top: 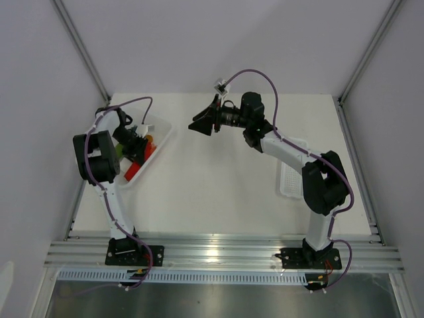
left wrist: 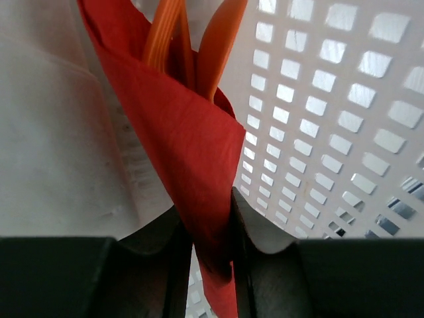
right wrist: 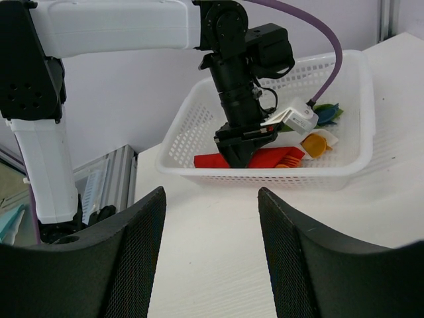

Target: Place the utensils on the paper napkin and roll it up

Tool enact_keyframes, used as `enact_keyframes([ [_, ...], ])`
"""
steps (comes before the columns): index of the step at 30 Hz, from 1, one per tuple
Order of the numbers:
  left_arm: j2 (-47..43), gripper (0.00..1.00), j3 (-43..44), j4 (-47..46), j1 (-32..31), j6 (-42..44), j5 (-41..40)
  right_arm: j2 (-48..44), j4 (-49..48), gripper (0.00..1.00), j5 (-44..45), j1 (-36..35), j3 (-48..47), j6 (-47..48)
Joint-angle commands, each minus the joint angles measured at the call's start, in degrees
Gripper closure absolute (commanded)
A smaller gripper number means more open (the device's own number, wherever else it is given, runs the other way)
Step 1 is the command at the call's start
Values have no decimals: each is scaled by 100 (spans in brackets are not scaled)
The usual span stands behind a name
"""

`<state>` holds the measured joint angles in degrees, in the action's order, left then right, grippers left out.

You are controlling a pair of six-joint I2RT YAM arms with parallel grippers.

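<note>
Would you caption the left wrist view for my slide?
Left gripper pinches red napkin roll of orange utensils in white basket.

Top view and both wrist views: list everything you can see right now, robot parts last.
paper napkin: one, red, rolled around the utensils, in the basket
utensils: at least two showing, orange, sticking out of the roll's end
basket: one, white lattice, back left of the table
green piece: one, green, loose in the basket
orange piece: one, orange, loose in the basket beside the roll
tray: one, white, perforated, on the table's right side under the right arm
table: one, white
left fingers: two, dark, pressed either side of the roll
right fingers: two, black, apart, raised, facing the basket
</note>
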<state>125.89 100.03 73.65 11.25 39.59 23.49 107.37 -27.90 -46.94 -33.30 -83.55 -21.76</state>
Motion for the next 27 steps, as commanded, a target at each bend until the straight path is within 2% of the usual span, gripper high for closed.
enact_keyframes([
  [1,120,70,245,466,-26,250,-142,21,39,39,27,-19,-302,172],
  [4,129,69,210,545,-35,277,-125,3,118,39,35,-27,-337,233],
  [8,85,60,219,432,-35,224,-107,-23,180,39,36,-10,-381,277],
  [24,-284,51,483,-61,-35,-259,-555,-67,232,39,18,-19,-382,233],
  [27,-319,50,474,-157,-35,-259,-854,-76,232,39,9,-19,-390,216],
])
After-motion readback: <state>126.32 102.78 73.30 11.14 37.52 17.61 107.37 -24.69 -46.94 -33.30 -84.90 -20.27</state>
